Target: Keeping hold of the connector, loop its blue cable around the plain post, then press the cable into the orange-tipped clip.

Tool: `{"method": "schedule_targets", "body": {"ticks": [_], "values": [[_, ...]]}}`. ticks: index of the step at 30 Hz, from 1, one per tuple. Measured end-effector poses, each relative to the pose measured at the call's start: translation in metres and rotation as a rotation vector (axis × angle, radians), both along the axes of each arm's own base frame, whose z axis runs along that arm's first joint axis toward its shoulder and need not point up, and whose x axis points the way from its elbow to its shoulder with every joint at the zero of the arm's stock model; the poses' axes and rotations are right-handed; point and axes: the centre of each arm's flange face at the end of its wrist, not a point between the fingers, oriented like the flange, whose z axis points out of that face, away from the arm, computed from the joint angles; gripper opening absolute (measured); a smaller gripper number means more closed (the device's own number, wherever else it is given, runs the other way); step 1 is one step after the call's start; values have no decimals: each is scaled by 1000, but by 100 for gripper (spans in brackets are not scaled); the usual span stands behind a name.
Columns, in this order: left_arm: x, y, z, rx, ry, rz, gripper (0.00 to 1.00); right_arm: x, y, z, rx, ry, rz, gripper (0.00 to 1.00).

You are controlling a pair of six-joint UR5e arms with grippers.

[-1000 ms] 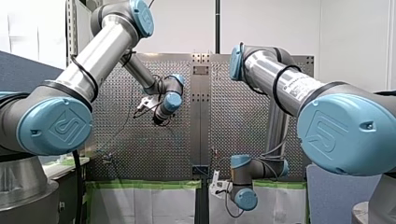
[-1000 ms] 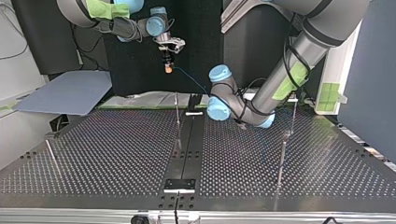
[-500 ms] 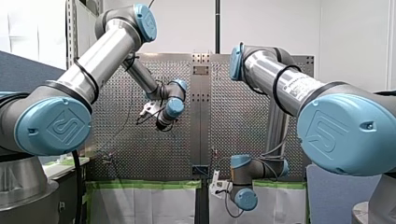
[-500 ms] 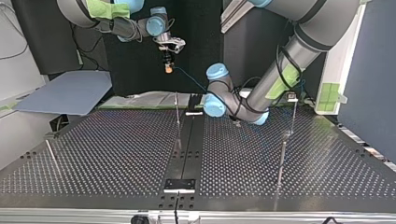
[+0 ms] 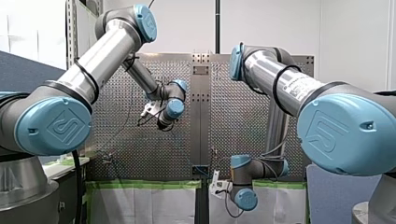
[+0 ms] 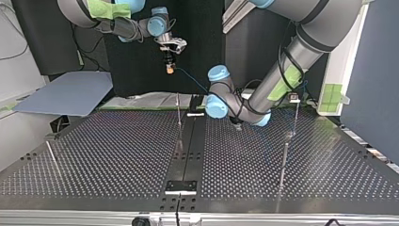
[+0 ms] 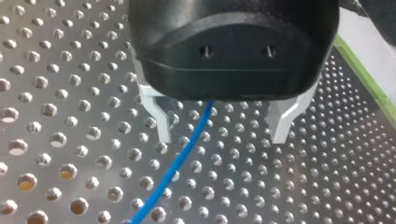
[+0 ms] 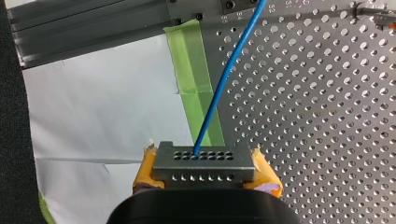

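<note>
My right gripper (image 8: 204, 179) is shut on the grey connector (image 8: 203, 163), its yellow pads on both sides. The blue cable (image 8: 224, 79) leaves the connector and runs down to the perforated table (image 8: 327, 116). In the top view this gripper (image 6: 169, 69) hangs above the table's far edge, and the cable (image 6: 190, 80) slants toward my left arm. My left gripper (image 7: 222, 128) hovers low over the plate, open, with the cable (image 7: 187, 149) passing loose between its metal fingers (image 7: 161, 123). Thin posts stand near the middle strip (image 6: 179, 117) and at the top view's right (image 6: 284, 160).
Another tall post with a small head (image 6: 295, 99) stands behind my left arm's wrist (image 6: 219, 94) in the top view. A short rod (image 6: 51, 155) leans at that view's left. Green tape (image 8: 196, 84) and white sheet border the table under my right gripper.
My left arm has shifted its wrist toward the top view's left, low over the plate, then nearly stopped. My right arm and the connector have not moved.
</note>
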Motion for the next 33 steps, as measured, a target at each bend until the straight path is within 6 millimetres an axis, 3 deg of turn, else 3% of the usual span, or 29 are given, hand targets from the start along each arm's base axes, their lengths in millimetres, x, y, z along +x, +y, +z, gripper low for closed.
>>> {"method": "schedule_targets", "body": {"ticks": [5, 16, 27, 33], "values": [[2, -2, -5, -17, -1, -5, 100, 0, 0, 0, 0, 2, 0, 0], [9, -25, -38, -48, 35, -47, 100, 0, 1, 0, 2, 5, 1, 0], [-14, -49, -112, 26, 163, -102, 100, 0, 0, 0, 1, 6, 2, 0], [-30, -64, -143, 25, 200, -128, 100, 0, 1, 0, 3, 7, 1, 0]]}}
